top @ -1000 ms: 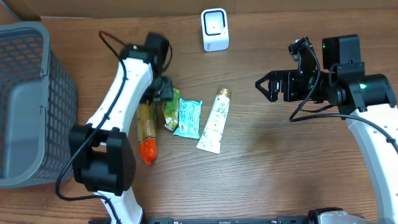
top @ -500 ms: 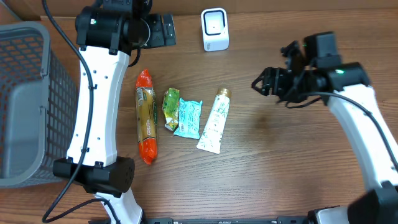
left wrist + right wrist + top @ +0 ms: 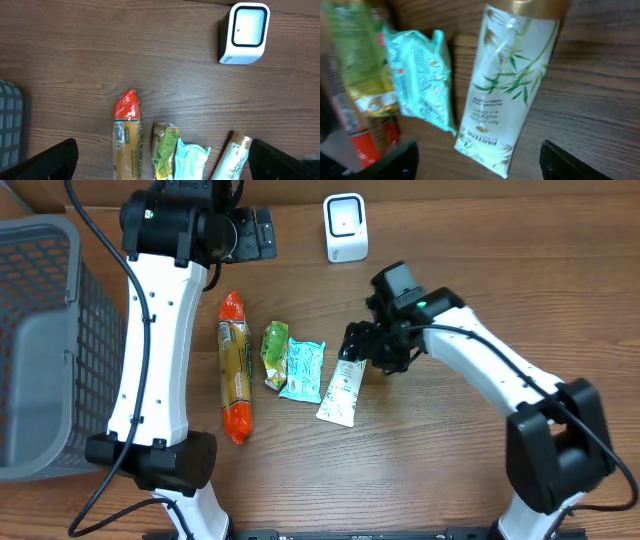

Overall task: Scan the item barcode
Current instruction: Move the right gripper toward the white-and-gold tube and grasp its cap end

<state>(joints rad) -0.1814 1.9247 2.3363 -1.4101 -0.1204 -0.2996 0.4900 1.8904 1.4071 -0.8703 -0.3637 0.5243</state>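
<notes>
Right tool (image 3: 355, 345) hangs over the cap end of the bamboo-print tube (image 3: 343, 385), fingers spread either side, not clamped on it. Tube's lying flat on the table (image 3: 450, 460) next to a teal packet (image 3: 303, 370), a bit in front of the white scanner (image 3: 345, 227). Left tool (image 3: 165, 160) is wide open, gripping nothing.

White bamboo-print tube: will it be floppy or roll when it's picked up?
The tube looks like soft plastic, so it probably gives under a squeeze. Its flat crimped end makes rolling unlikely. Its glossy skin may slip.
</notes>
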